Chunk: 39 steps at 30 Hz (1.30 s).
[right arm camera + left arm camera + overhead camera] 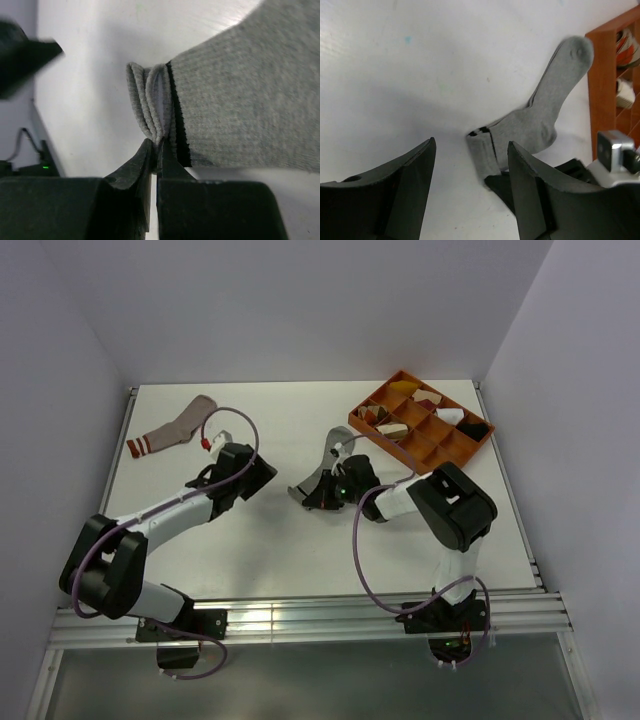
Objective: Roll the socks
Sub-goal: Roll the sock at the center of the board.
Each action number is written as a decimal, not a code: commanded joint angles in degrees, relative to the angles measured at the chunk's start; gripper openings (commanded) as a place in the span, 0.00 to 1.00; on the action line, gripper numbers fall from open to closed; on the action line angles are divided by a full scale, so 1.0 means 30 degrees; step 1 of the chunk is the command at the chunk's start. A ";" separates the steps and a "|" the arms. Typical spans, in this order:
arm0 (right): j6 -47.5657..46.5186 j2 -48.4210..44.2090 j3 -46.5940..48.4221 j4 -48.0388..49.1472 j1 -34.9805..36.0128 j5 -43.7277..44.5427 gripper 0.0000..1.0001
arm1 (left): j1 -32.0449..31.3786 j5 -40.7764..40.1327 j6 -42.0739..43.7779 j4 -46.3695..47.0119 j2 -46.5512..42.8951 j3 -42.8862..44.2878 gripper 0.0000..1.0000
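One grey sock [245, 100], folded cuff pinched in right claw [156, 150]

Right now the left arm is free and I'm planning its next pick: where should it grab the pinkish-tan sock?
Probably the striped cuff, pinched from above. The pinkish-tan sock lies flat, so nothing is raised for a side approach, and the cuff is its end nearer the table's front edge.

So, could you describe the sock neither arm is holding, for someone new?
On the white table, look towards the far left corner. The pinkish-tan sock lies there alone. Red and white cuff stripes set it apart from the grey sock near the orange tray.
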 commanded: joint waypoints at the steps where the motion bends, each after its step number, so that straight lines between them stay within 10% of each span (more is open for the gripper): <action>1: 0.3404 0.0572 -0.0623 0.2488 -0.0762 -0.2214 0.00 | -0.0964 0.0412 -0.0427 0.2876 -0.0738 -0.0976 0.64; 14: 0.8417 0.2769 -0.2000 0.6419 -0.1848 -0.3769 0.00 | -0.2872 0.0323 -0.0689 0.3875 0.1839 -0.0715 0.62; 39: 0.8301 0.3210 -0.0946 0.5073 -0.2053 -0.4209 0.00 | -0.3048 0.0439 -0.0749 0.3992 0.5119 0.0251 0.45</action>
